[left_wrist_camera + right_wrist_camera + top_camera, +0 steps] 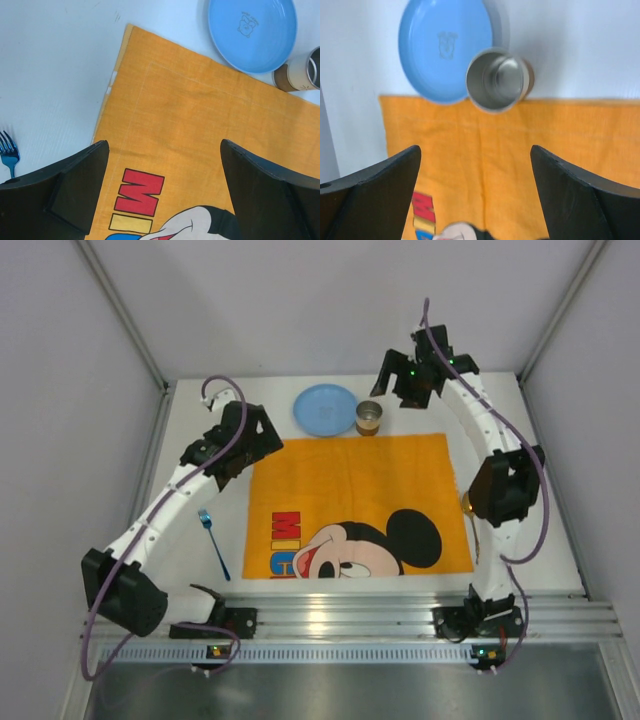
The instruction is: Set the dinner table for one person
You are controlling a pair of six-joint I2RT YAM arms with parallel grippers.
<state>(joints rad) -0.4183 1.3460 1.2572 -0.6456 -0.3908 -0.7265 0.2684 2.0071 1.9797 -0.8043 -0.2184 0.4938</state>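
Observation:
The white dinner table (275, 390) carries an orange Mickey Mouse cloth (355, 505) in its middle. A blue plate (325, 408) and a metal cup (369, 418) stand at the cloth's far edge, the cup touching the cloth. A blue fork (213, 543) lies on the table left of the cloth. My left gripper (248, 445) is open and empty above the cloth's left far corner (162, 145). My right gripper (413, 385) is open and empty, raised behind and right of the cup (475, 150). The plate (445, 47) and cup (498, 80) show in the right wrist view.
A gold-coloured utensil (468, 503) lies at the cloth's right edge, mostly hidden by my right arm. Grey walls enclose the table on three sides. A metal rail (350, 615) runs along the near edge. The fork's tines (9, 150) show in the left wrist view.

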